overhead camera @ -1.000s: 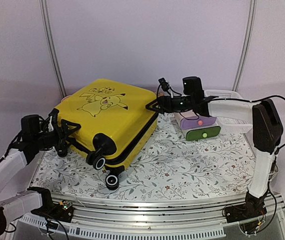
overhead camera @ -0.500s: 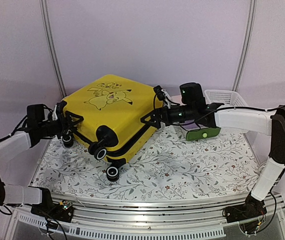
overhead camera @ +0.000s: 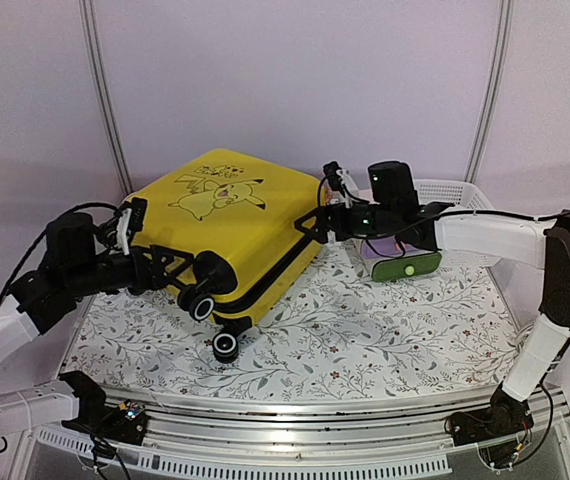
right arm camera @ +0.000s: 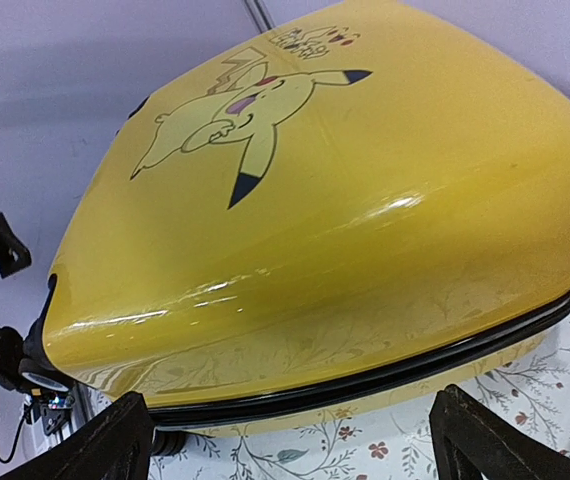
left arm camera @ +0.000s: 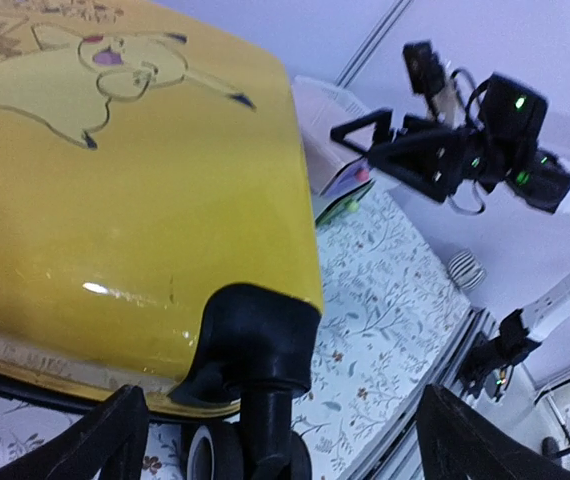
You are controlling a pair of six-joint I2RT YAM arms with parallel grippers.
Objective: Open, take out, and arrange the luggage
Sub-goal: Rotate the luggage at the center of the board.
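The yellow luggage (overhead camera: 230,225) lies closed on the table, Pikachu drawing facing up and black wheels (overhead camera: 205,305) at the near end. My left gripper (overhead camera: 173,263) is open beside the near-left wheel housing. In the left wrist view that housing (left arm camera: 255,335) sits between my spread fingers, with the gripper (left arm camera: 275,450) empty. My right gripper (overhead camera: 314,223) is open at the luggage's right edge. In the right wrist view the gripper (right arm camera: 290,450) faces the black zipper seam (right arm camera: 385,375) without touching it.
A pink-and-green drawer box (overhead camera: 401,262) stands right of the luggage, partly behind the right arm. A white mesh basket (overhead camera: 452,195) sits behind it. A floral cloth (overhead camera: 365,330) covers the table. A metal rail (overhead camera: 315,420) runs along the near edge.
The luggage swung back and turned a second ago, then stayed still. My left gripper moved right to the wheel housing. My right gripper drew back slightly to the right.
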